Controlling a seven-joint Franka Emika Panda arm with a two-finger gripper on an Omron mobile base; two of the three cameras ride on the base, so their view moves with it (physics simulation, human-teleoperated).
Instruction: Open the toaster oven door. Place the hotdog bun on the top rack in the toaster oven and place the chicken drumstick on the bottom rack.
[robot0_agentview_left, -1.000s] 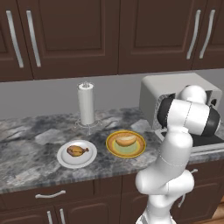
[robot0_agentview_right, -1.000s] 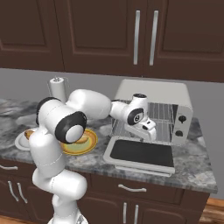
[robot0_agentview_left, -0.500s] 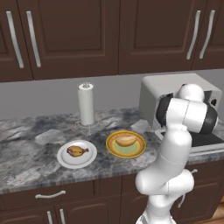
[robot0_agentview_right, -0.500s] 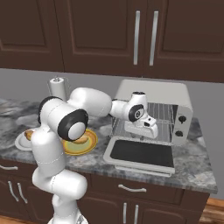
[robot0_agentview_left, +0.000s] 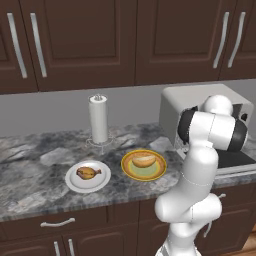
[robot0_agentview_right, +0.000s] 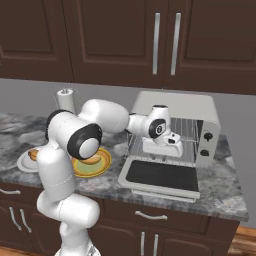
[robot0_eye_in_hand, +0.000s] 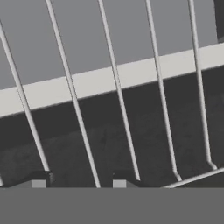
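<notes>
The toaster oven (robot0_agentview_right: 175, 106) stands on the counter with its door (robot0_agentview_right: 160, 176) folded down flat and the dark glass facing up. Wire racks (robot0_agentview_right: 187, 131) show inside. My gripper (robot0_agentview_right: 166, 150) hovers at the oven mouth, just above the door. In the hand view its fingertips (robot0_eye_in_hand: 39, 179) stand apart over thin rack wires (robot0_eye_in_hand: 118, 92), holding nothing, so my gripper (robot0_eye_in_hand: 82, 180) is open. The hotdog bun (robot0_agentview_left: 143, 161) lies on a yellow plate (robot0_agentview_left: 129, 169). The chicken drumstick (robot0_agentview_left: 87, 173) lies on a white plate (robot0_agentview_left: 75, 184) to its left.
A paper towel roll (robot0_agentview_left: 98, 119) stands upright on its holder behind the plates. Dark wall cabinets (robot0_agentview_left: 100, 40) hang above the marbled counter (robot0_agentview_left: 30, 175). The oven's dark knobs (robot0_agentview_right: 207, 144) sit on its right front.
The hand has shifted only slightly at the oven mouth. The bun, the drumstick and the open door stay where they were.
</notes>
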